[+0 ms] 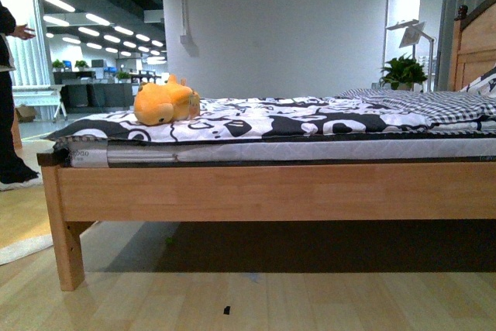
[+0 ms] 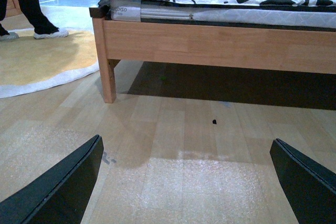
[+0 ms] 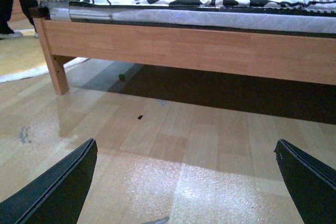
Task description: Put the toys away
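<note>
At nine o'clock in the front view a person stands; at ten o'clock the plush lies on the patterned sheet near the bed's left end. The left claw and right claw are both spread wide, holding nothing, low over the floor.

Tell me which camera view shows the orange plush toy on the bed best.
The front view: the orange-yellow fuzzy plush animal shows whole, lying on the black-and-white patterned bedspread. Both wrist views catch it at the frame edge, its top cropped.
</note>
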Tool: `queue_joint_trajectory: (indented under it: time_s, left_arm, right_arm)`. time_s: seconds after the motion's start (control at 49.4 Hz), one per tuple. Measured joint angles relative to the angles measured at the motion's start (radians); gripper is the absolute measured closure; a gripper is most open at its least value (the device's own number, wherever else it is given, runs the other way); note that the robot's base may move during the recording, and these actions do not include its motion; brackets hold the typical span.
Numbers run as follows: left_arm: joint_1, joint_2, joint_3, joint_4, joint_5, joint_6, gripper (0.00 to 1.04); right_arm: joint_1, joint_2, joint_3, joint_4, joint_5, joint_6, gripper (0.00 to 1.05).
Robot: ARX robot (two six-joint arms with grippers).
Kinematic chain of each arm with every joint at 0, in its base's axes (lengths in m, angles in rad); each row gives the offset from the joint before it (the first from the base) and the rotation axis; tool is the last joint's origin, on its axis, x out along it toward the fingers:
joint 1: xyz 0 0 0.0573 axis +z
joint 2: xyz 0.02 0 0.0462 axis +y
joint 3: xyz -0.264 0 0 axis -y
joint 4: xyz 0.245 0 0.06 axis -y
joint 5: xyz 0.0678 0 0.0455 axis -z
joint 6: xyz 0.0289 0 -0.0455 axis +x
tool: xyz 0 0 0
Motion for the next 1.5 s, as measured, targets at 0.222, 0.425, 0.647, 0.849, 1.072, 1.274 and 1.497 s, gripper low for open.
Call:
queue_joint_trajectory:
  time_s: [0.222, 0.425, 0.647, 0.849, 1.072, 1.274, 1.497]
  left_arm:
    - [0.0, 0.0, 0.0, 0.0, 0.0, 0.0, 0.06]
    - [0.0, 0.0, 0.0, 0.0, 0.0, 0.0, 0.06]
    - [0.0, 0.0, 0.0, 0.0, 0.0, 0.0, 0.06]
    - [0.0, 0.0, 0.0, 0.0, 0.0, 0.0, 0.06]
    - [0.0, 0.0, 0.0, 0.0, 0.0, 0.0, 0.06]
    - [0.0, 0.0, 0.0, 0.0, 0.0, 0.0, 0.06]
    - [0.0, 0.0, 0.0, 0.0, 0.0, 0.0, 0.06]
  right_arm:
    - [0.0, 0.0, 0.0, 0.0, 0.0, 0.0, 0.0]
    - [0.0, 0.0, 0.0, 0.0, 0.0, 0.0, 0.0]
    - [0.0, 0.0, 0.0, 0.0, 0.0, 0.0, 0.0]
    - [0.0, 0.0, 0.0, 0.0, 0.0, 0.0, 0.0]
    - [0.0, 0.0, 0.0, 0.0, 0.001, 0.0, 0.0]
    - [0.0, 0.0, 0.0, 0.0, 0.002, 0.0, 0.0]
    - [0.0, 0.0, 0.0, 0.0, 0.002, 0.0, 0.0]
